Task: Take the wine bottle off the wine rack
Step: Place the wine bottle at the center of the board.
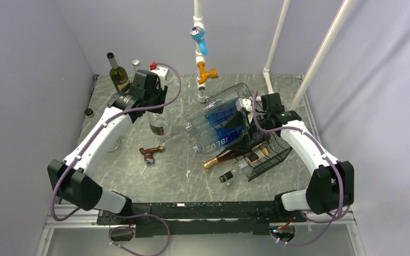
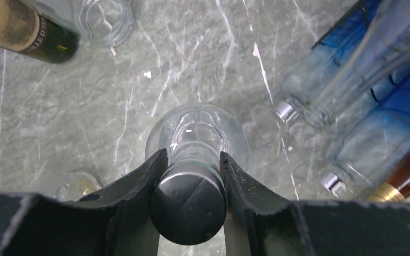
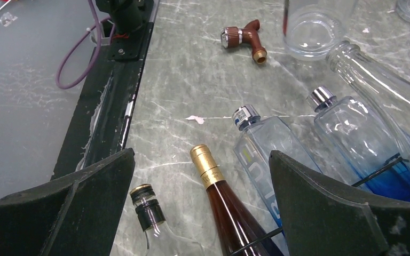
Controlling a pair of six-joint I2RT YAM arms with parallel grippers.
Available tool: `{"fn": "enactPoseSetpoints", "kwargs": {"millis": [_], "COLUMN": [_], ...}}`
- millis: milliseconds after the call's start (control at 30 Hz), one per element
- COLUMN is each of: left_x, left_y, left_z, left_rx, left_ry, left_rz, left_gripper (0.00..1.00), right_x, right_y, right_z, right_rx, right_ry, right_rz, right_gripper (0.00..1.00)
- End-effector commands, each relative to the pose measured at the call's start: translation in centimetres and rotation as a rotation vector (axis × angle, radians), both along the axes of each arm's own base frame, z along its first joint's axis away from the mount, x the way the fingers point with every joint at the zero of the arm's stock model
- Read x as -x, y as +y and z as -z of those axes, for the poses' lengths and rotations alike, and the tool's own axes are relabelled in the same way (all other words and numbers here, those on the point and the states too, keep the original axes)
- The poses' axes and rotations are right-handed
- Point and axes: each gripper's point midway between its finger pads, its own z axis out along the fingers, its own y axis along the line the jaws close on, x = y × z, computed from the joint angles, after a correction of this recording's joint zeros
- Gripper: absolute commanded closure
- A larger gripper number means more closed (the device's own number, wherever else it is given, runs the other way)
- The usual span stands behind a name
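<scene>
- My right gripper [image 3: 202,160] is spread wide and holds nothing, poised over the black wire rack [image 1: 272,157].
- The wine bottle [image 3: 229,213] lies on its side low in the rack, just below my right fingers. Its long axis runs from the gold-foil neck, out over the table [image 1: 181,170], back under my wrist. My right arm is nearer.
- My left gripper [image 2: 192,160] pinches the neck of an upright clear bottle [image 2: 192,125], well apart from the rack.
- The wine bottle's base is cut off, and blue bottles [image 1: 221,125] mask the tiers.

Open desk [image 1: 181,176] front centre, bare save brown tap fitting [image 1: 150,153]. Left: upright clear bottle [image 1: 159,125]. Right: bottles [image 1: 221,140] jutting leftward from wine rack [image 1: 269,160]. Rear centre: white pipe frame [image 1: 200,69].
</scene>
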Motion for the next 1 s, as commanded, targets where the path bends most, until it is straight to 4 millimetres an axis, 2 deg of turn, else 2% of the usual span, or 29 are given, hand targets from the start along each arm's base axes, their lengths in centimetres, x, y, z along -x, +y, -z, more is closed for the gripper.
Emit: {"fn": "enactPoseSetpoints", "kwargs": {"millis": [0,400,667,967], "left_x": [-5.4,-12.7,-16.3,-19.2], "left_y": [-1.0,-0.4,-0.5,-1.1], "left_z": [-8.5,-9.9,-9.7,-9.7], "left_rx": [0.078,0.082,0.046,0.037], "left_ry": [-0.293,-0.378,-0.422,-0.444], "left_rz": [0.004,-0.052,-0.049,-0.045], "left_gripper": [1.00,1.00,1.00,1.00], "right_x": [-0.5,-0.6,-0.6,-0.6], "right_y": [0.1,0.2,0.2,0.2], "right_z": [-1.0,-0.5,0.0,0.7], "right_rx": [-0.015,-0.013,-0.006,0.017], "right_ry": [-0.054,-0.024,0.000,0.009], "right_rz": [-0.016,-0.025,-0.033,-0.046], "right_gripper": [0.00,0.00,0.00,0.00]}}
